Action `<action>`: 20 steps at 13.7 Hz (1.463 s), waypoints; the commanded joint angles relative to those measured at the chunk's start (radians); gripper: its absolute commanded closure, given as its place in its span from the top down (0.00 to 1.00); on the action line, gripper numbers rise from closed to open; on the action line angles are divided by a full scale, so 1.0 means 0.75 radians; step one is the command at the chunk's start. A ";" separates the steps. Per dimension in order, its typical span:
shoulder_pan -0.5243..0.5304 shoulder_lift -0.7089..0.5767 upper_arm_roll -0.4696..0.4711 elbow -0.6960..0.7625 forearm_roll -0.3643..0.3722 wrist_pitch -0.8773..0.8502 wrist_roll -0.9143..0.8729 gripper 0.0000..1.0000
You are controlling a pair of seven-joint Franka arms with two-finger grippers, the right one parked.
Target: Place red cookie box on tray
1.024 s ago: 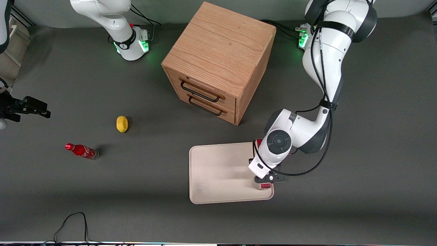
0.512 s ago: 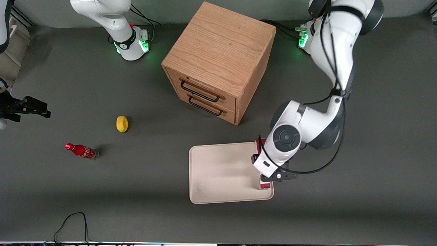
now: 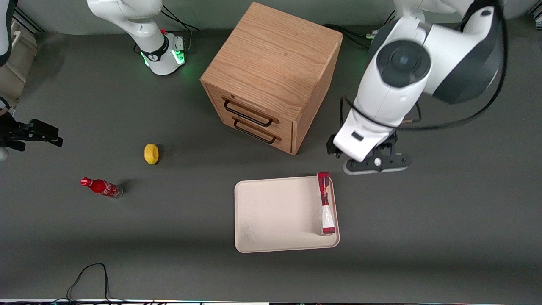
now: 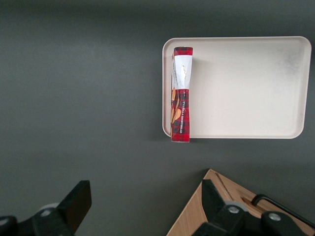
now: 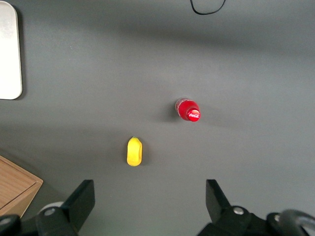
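The red cookie box (image 3: pixel 325 203) rests on its long narrow edge on the cream-white tray (image 3: pixel 275 212), along the rim toward the working arm's end. In the left wrist view the red cookie box (image 4: pixel 180 96) and the tray (image 4: pixel 246 83) show from high above. My gripper (image 3: pixel 373 160) hangs well above the table, farther from the front camera than the tray, beside the cabinet. The gripper (image 4: pixel 146 206) is open, its fingers (image 4: pixel 78 201) wide apart with nothing between them, well clear of the box.
A wooden two-drawer cabinet (image 3: pixel 271 76) stands farther from the camera than the tray. A yellow object (image 3: pixel 151 153) and a small red cola bottle (image 3: pixel 101 187) lie toward the parked arm's end. A black cable (image 3: pixel 91 275) loops near the table's front edge.
The gripper has let go of the box, risen high and pulled back from the tray toward the cabinet's side. The box stays on the tray.
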 commanded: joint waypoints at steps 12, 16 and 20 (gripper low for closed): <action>0.573 -0.529 0.017 -0.729 -0.056 0.133 0.680 1.00; 0.626 -0.539 0.027 -0.733 -0.073 0.159 0.732 1.00; 0.530 -0.570 0.191 -0.747 -0.142 0.200 0.783 1.00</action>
